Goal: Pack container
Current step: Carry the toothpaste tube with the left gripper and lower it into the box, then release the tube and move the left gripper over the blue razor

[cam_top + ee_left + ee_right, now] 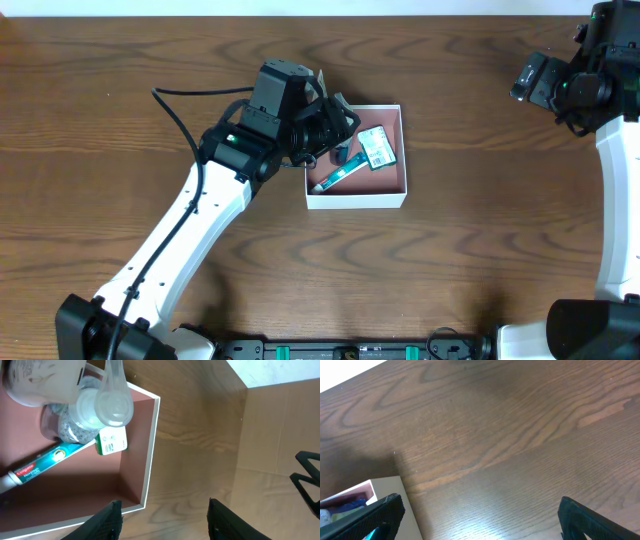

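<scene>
While left tool (165, 520), right tool (485, 516) gape, 1 container (355, 198) holds 1 toothpaste (42, 464), 1 packet (112, 441), 2 bottles (75, 422).

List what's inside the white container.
A Colgate toothpaste tube, a green-and-white packet and two clear bottles are inside the container. The left gripper covers one corner from overhead.

I see a dark brown bench (480, 230) with wavy wood lines. The container (356, 199) has white walls and a pinkish-brown inside. In the container, the toothpaste tube (45, 462) is teal and white with a red word on it. The little box (112, 441) in there is green and white. One bottle (75, 422) is see-through with grey specks. My left pincer (165, 505) and right pincer (480, 502) are black. My left arm (190, 235) and right arm (620, 200) are white with black parts.
</scene>
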Controlling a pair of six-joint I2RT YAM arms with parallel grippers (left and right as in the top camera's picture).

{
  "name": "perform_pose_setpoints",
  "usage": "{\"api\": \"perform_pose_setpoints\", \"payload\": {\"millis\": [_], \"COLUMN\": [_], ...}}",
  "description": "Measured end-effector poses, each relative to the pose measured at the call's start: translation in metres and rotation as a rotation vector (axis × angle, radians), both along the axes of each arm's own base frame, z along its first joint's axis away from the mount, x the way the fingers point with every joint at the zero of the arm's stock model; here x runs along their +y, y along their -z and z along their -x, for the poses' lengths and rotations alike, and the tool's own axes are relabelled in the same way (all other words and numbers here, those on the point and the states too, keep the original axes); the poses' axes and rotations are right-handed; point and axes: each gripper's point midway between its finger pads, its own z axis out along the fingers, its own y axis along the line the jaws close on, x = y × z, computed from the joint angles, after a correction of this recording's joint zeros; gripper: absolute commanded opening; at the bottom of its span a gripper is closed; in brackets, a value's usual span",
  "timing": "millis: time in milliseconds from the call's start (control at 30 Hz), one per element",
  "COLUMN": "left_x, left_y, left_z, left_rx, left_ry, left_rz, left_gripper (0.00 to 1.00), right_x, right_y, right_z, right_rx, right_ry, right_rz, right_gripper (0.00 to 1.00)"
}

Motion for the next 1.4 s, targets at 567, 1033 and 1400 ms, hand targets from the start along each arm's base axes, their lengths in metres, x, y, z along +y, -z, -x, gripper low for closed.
{"api": "perform_pose_setpoints", "payload": {"millis": [567,1033,1400], "left_x": [0.142,0.181,0.197], "left_y": [0.02,0.133,0.177], "left_z": [-0.011,-0.048,-0.06], "left_rx": [-0.061,0.168,0.253], "left_ry": [-0.125,-0.288,-0.377], "left_rz": [-0.434,-0.699,-0.718], "left_gripper": [0.56,0.56,0.74], "right_x": [0.0,0.0,0.0], "right_y": [0.0,0.0,0.0], "right_z": [0.0,0.0,0.0], "right_rx": [0.0,0.0,0.0], "right_ry": [0.0,0.0,0.0], "right_rz": [0.0,0.0,0.0], "right_gripper": [0.99,0.99,0.99]}}
